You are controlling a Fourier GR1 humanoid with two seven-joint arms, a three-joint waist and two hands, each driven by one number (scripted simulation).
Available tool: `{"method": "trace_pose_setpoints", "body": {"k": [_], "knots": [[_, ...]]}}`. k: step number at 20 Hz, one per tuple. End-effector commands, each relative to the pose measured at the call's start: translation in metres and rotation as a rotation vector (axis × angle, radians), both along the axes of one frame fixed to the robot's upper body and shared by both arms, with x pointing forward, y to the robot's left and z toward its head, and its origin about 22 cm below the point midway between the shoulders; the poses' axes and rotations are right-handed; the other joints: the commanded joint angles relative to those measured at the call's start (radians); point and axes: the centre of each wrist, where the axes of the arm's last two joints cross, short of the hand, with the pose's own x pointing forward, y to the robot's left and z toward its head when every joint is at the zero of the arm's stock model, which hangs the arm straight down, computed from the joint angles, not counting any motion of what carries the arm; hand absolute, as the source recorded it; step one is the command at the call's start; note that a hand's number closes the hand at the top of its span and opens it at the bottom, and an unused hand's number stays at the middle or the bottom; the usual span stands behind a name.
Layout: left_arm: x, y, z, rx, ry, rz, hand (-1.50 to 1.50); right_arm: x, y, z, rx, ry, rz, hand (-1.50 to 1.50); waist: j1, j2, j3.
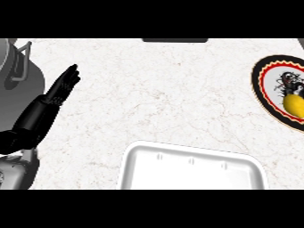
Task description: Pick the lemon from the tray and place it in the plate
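Note:
A yellow lemon (296, 106) lies on the round plate (266, 71) at the right edge of the counter; the plate has a black rim, a red ring and a dark drawing on white. The white tray (147, 156) sits at the lower middle with nothing showing in it. My left hand (60, 87) rests at the left of the counter, fingers straight and pointing up and away, far from both tray and plate. No part of my right hand shows.
A grey metal pot (3, 62) with a side handle stands at the top left, close to my left fingertips. A dark object (175, 40) lies at the counter's far edge, top middle. Pale marble counter spreads between tray and plate.

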Motion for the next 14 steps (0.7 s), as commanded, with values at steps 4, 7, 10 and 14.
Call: {"method": "trace_pose_setpoints", "body": {"k": [4, 7, 10, 14], "knots": [[0.001, -0.001, -0.001, -0.009, -0.009, 0.013, 0.00, -0.021, -0.034, 0.033, 0.259, -0.024, 0.210, -1.50, -0.006, 0.003, 0.003], [-0.002, 0.002, 0.001, -0.003, -0.012, 0.008, 0.00, -0.032, -0.043, 0.038, 0.250, 0.002, 0.204, -1.50, -0.002, 0.002, 0.004], [-0.003, 0.002, 0.000, 0.001, -0.003, 0.010, 0.00, -0.035, -0.052, 0.059, 0.235, -0.016, 0.193, -1.50, 0.002, 0.005, 0.007], [-0.003, 0.002, 0.003, -0.002, -0.002, 0.001, 0.00, -0.044, -0.058, 0.061, 0.227, -0.018, 0.194, -1.50, -0.003, 0.001, 0.006]]}}
